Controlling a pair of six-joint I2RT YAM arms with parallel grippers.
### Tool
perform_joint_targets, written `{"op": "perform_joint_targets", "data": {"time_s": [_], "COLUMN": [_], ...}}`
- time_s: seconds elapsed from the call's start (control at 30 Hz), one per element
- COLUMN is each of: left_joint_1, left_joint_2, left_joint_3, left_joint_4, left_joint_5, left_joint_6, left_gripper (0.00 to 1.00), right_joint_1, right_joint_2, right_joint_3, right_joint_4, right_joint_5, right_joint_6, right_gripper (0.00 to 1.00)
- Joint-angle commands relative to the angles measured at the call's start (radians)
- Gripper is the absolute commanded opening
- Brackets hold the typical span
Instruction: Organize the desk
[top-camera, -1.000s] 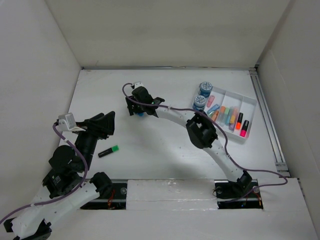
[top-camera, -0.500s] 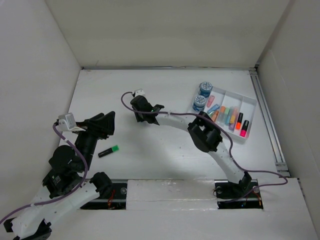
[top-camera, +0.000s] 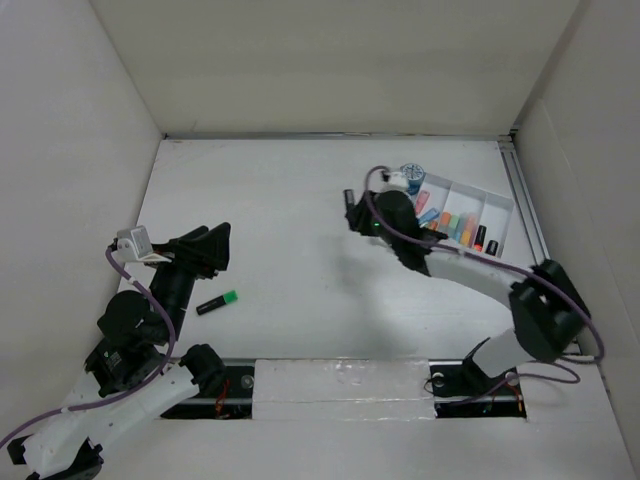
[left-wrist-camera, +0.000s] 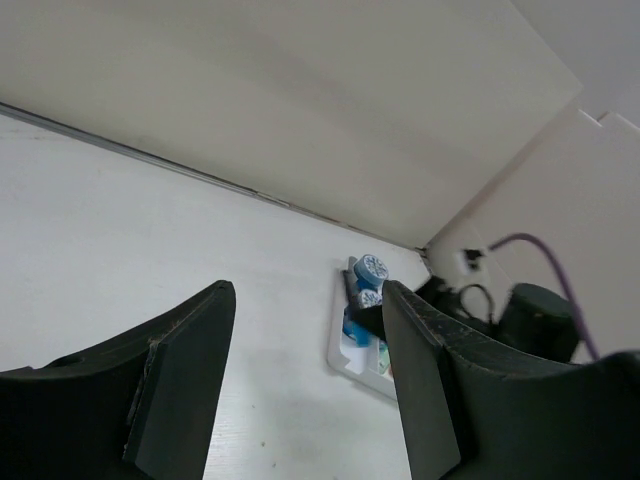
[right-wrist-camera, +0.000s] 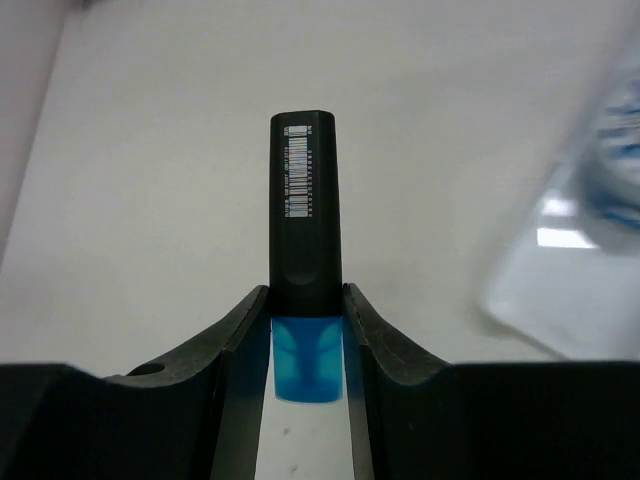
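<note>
Blue-tipped marker (right-wrist-camera: 304, 215) — clamped in right jaws — carried beside tray (top-camera: 468, 193); left jaws agape

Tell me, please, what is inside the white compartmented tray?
Blue rolls and coloured highlighters lie in the tray; the right arm covers its left side, so that part cannot be seen.

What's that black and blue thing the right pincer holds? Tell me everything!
It is a highlighter with a smooth black barrel, plastic by the look, a white barcode label and a bright blue end. The right pincer squeezes it near the blue end, so the black barrel pokes out forward over the white desk.
</note>
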Motion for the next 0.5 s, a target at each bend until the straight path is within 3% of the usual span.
{"op": "perform_joint_targets", "data": {"time_s": [0.0, 0.17, 0.3, 0.47], "left_joint_1": [0.002, 0.002, 0.002, 0.002], "left_joint_2": [-0.002, -0.015, -0.010, -0.015], "left_joint_3": [-0.007, -0.008, -0.007, -0.005], "left_joint_4": [0.042, 0.044, 0.044, 0.042], "left_joint_5": [0.017, 0.021, 0.029, 0.026], "left_joint_6": [0.010, 0.007, 0.007, 0.009], "left_gripper": [0.56, 0.56, 0.56, 0.56], "right_joint_1": [-0.128, -0.474, -0.726, -0.991], "right_joint_2": [-0.200, -0.480, -0.608, -0.555], "right_joint_3": [-0.198, -0.474, -0.553, -0.519], "right_joint_4": [0.153, 0.078, 0.059, 0.075], "right_joint_5": [0.086, 0.100, -0.008, -0.210], "right_joint_6": [0.155, 0.226, 0.217, 0.191], "right_gripper": [0.00, 0.00, 0.00, 0.00]}}
